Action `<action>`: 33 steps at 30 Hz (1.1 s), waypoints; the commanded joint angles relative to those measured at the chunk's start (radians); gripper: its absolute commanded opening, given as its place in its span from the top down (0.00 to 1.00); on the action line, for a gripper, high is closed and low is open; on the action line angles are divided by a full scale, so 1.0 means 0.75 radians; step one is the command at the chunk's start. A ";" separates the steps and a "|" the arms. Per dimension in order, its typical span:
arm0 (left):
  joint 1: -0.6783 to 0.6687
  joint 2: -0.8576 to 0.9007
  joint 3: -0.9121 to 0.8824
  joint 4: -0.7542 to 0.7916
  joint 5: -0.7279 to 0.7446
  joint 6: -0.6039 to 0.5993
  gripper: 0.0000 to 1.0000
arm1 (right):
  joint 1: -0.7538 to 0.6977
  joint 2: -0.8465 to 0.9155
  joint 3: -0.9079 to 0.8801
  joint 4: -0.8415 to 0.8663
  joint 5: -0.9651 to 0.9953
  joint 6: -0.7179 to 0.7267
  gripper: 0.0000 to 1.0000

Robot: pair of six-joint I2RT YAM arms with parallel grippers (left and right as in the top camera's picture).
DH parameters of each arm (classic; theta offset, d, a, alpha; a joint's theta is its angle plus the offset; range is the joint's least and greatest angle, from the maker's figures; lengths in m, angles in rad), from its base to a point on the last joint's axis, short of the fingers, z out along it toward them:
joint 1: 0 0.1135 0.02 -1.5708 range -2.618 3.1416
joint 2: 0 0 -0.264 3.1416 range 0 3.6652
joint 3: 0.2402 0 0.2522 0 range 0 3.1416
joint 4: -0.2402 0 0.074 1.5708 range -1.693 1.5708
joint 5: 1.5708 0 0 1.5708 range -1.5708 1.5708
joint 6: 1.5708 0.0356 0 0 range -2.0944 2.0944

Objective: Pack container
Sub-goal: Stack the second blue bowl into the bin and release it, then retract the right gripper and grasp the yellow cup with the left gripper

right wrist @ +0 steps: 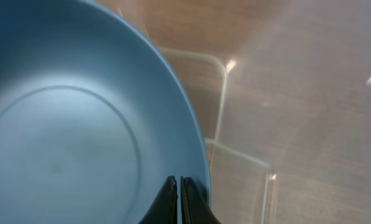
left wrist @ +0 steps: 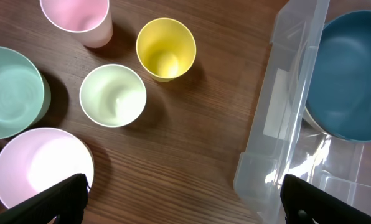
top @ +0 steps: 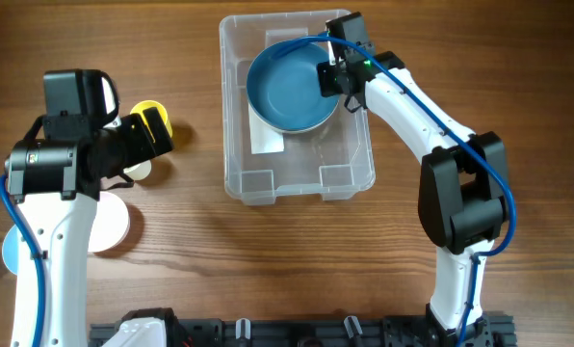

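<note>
While right claw (top: 330, 79) pinches rim of blue bowl (top: 287, 92) in container (top: 301, 164), top centre, left claw (left wrist: 185, 200) is spread, empty; container prob. light, stiff, slick, so grip rim.

No legible text or markings anywhere.

The place looked like a robotics lab or a test bench, not a home. A left arm (top: 37, 251) and a right arm (top: 412, 116), both white and black, stood on a black mounting rail (top: 297, 333) at the near edge of a wooden worktop (top: 200, 260). A blue cable (top: 8, 207) ran along each arm. The things were laid out like test objects: a yellow cup (left wrist: 165, 48), a green cup (left wrist: 112, 95), a pink cup (left wrist: 79, 18), a pink bowl (left wrist: 39, 165), and a clear container (top: 234, 125) with a blue bowl (top: 287, 92) in it. The room around the worktop was out of view.
</note>
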 commanded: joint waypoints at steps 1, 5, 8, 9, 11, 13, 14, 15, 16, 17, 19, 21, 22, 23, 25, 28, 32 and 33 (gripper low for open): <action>0.002 0.014 0.016 0.002 -0.013 -0.016 0.00 | 0.002 -0.051 0.027 0.068 0.063 -0.022 0.96; 0.002 0.016 0.016 0.002 -0.013 -0.016 0.00 | 0.002 -0.050 0.027 0.106 0.063 -0.041 0.95; 0.002 0.017 0.016 0.003 -0.013 -0.016 0.00 | 0.002 -0.050 0.026 0.110 0.063 -0.040 0.95; 0.002 0.017 0.016 0.003 -0.013 -0.016 0.00 | 0.001 -0.050 0.026 0.110 0.063 -0.040 0.95; 0.002 0.017 0.016 0.002 -0.013 -0.016 0.00 | 0.001 -0.050 0.020 0.107 0.063 -0.040 0.95; 0.002 0.017 0.016 0.002 -0.013 -0.016 0.00 | 0.001 -0.035 0.020 0.084 0.066 -0.022 0.95; 0.002 0.017 0.016 0.002 -0.013 -0.016 0.00 | 0.001 -0.024 0.020 0.070 0.074 -0.004 0.96; 0.002 0.017 0.016 0.002 -0.013 -0.016 0.00 | 0.001 -0.009 0.020 0.051 0.078 -0.005 0.96; 0.002 0.017 0.016 0.002 -0.013 -0.016 0.00 | 0.001 -0.001 0.020 0.025 0.082 -0.005 0.96; 0.002 0.017 0.016 0.002 -0.013 -0.016 0.00 | 0.001 0.001 0.020 0.017 0.109 -0.005 0.96; 0.002 0.017 0.016 0.002 -0.013 -0.016 0.00 | 0.002 -0.014 0.022 0.019 0.136 -0.007 0.96; 0.002 0.017 0.016 0.002 -0.013 -0.016 0.00 | 0.002 -0.048 0.025 0.025 0.137 -0.010 0.95; 0.002 0.017 0.016 0.002 -0.013 -0.016 0.00 | 0.002 -0.077 0.030 0.025 0.137 -0.010 0.95; 0.002 0.017 0.016 0.002 -0.013 -0.016 0.00 | 0.002 -0.105 0.035 0.023 0.137 -0.011 0.93; 0.002 0.017 0.016 0.002 -0.013 -0.016 0.00 | 0.002 -0.210 0.037 0.020 0.137 -0.010 0.88; 0.002 0.017 0.016 0.003 -0.013 -0.016 0.00 | -0.037 -0.374 0.037 -0.032 0.149 0.058 0.82; 0.002 0.017 0.016 0.002 -0.013 -0.016 0.00 | -0.258 -0.544 0.037 -0.359 0.099 0.420 0.47; 0.002 0.017 0.016 0.003 -0.013 -0.016 0.00 | -0.314 -0.552 0.037 -0.448 0.033 0.453 0.45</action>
